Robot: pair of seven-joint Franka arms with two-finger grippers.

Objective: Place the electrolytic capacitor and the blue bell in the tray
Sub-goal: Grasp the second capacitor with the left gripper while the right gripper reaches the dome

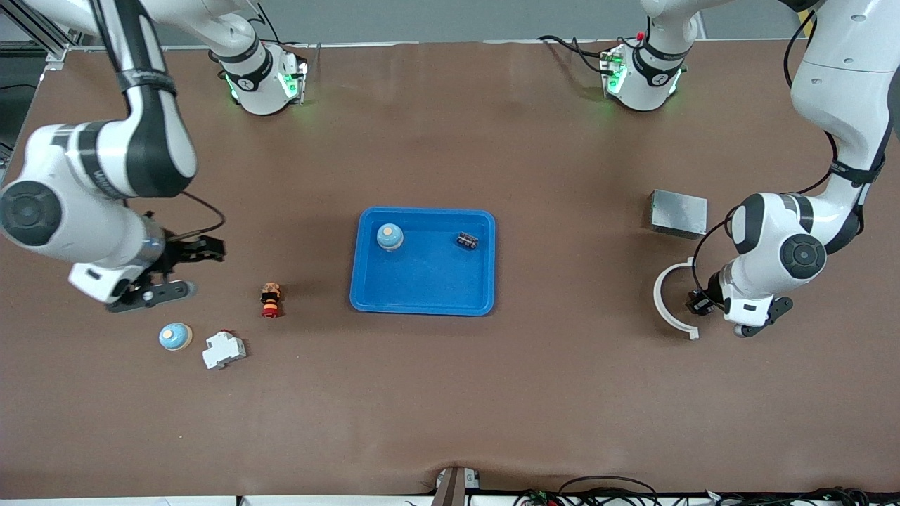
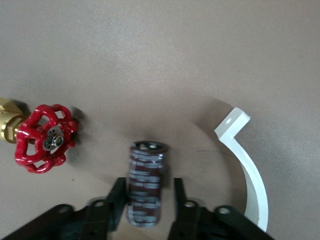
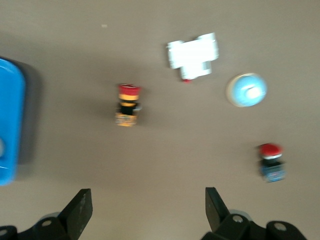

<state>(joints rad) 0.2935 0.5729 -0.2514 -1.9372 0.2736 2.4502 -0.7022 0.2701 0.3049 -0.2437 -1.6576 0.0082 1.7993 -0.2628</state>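
Note:
The blue tray [image 1: 422,299] lies mid-table and holds a blue bell [image 1: 389,237] and a small dark capacitor [image 1: 467,241]. A second blue bell [image 1: 175,336] [image 3: 246,90] sits on the table toward the right arm's end. A dark-red, silver-striped electrolytic capacitor [image 2: 146,182] lies between the fingers of my left gripper [image 2: 149,200] [image 1: 703,303], which is low at the table. One finger is against it and a gap shows at the other. My right gripper [image 3: 147,207] [image 1: 186,270] hangs open and empty over bare table.
Beside the left gripper are a white curved piece [image 1: 668,299] [image 2: 245,165] and a red-handled brass valve [image 2: 45,137]. A grey metal box [image 1: 678,213] lies farther back. Near the second bell are a white breaker [image 1: 223,349], a red-and-yellow button [image 1: 271,299] and a red-capped blue button [image 3: 271,162].

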